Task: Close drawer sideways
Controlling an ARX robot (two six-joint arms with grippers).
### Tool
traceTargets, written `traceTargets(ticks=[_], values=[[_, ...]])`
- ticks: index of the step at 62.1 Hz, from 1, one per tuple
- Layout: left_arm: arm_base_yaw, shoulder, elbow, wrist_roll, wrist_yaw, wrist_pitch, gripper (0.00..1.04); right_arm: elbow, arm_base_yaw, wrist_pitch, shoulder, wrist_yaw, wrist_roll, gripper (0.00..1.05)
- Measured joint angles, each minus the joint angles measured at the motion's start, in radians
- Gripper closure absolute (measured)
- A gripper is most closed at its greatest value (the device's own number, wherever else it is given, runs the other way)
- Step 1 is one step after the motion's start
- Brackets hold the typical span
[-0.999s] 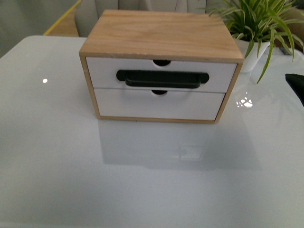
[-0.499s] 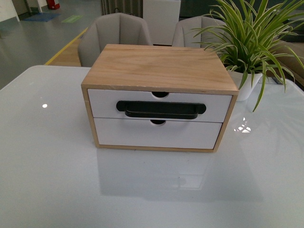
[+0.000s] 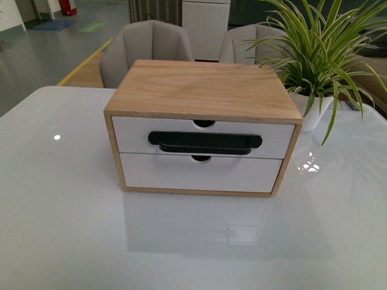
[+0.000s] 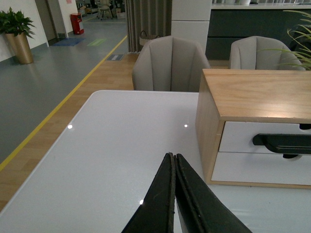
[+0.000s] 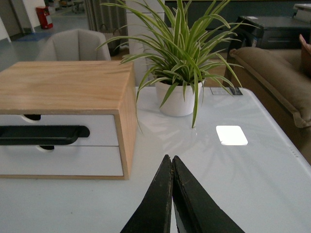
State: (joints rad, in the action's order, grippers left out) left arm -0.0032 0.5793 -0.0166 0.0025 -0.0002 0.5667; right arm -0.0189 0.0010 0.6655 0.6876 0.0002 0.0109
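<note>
A light-wood cabinet (image 3: 202, 90) stands on the white table (image 3: 60, 211). Its upper drawer (image 3: 133, 136) has a white front, a long black bar handle (image 3: 205, 142) and a half-round notch, and sits flush in the cabinet. Below it is a plain white drawer front (image 3: 199, 172). Neither gripper shows in the front view. My left gripper (image 4: 172, 155) is shut and empty, above the table to the left of the cabinet (image 4: 252, 92). My right gripper (image 5: 170, 158) is shut and empty, to the right of the cabinet (image 5: 63, 80).
A spider plant in a white pot (image 3: 314, 112) stands on the table right of the cabinet, also in the right wrist view (image 5: 177, 99). Two grey chairs (image 3: 145, 45) stand behind the table. A sofa (image 5: 277, 73) is at the far right.
The front camera's view has tilted up, so the cabinet sits lower in frame and the chairs appear. A dark object at the right edge two seconds ago has left the view.
</note>
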Motion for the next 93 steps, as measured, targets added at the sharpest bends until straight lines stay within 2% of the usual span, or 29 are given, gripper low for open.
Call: traceTargets(ticks=[17, 51, 58, 59, 62, 81, 83, 88, 93], values=[[0.000, -0.185, 0.000, 0.000, 0.000, -0.174, 1.03, 0.001, 0.000, -0.196, -0.213, 0.000, 0.000, 1.03], [0.000, -0.402, 0.000, 0.000, 0.000, -0.389, 1.03, 0.001, 0.000, -0.451, -0.473, 0.000, 0.000, 1.03], [0.000, -0.555, 0.000, 0.000, 0.000, -0.557, 1.03, 0.001, 0.000, -0.485, -0.506, 0.000, 0.000, 1.03], [0.000, -0.563, 0.000, 0.000, 0.000, -0.560, 1.03, 0.001, 0.000, -0.491, -0.512, 0.000, 0.000, 1.03], [0.000, -0.571, 0.000, 0.000, 0.000, -0.563, 1.03, 0.001, 0.000, -0.639, -0.630, 0.000, 0.000, 1.03], [0.000, -0.573, 0.000, 0.000, 0.000, -0.565, 1.03, 0.001, 0.000, -0.663, -0.681, 0.000, 0.001, 1.02], [0.000, -0.573, 0.000, -0.001, 0.000, -0.565, 0.99, 0.001, 0.000, -0.663, -0.681, 0.000, 0.000, 0.95], [0.000, -0.573, 0.000, -0.001, 0.000, -0.565, 0.74, 0.001, 0.000, -0.663, -0.681, 0.000, 0.000, 0.70], [0.000, -0.573, 0.000, -0.001, 0.000, -0.565, 0.58, 0.001, 0.000, -0.663, -0.681, 0.000, 0.000, 0.54]])
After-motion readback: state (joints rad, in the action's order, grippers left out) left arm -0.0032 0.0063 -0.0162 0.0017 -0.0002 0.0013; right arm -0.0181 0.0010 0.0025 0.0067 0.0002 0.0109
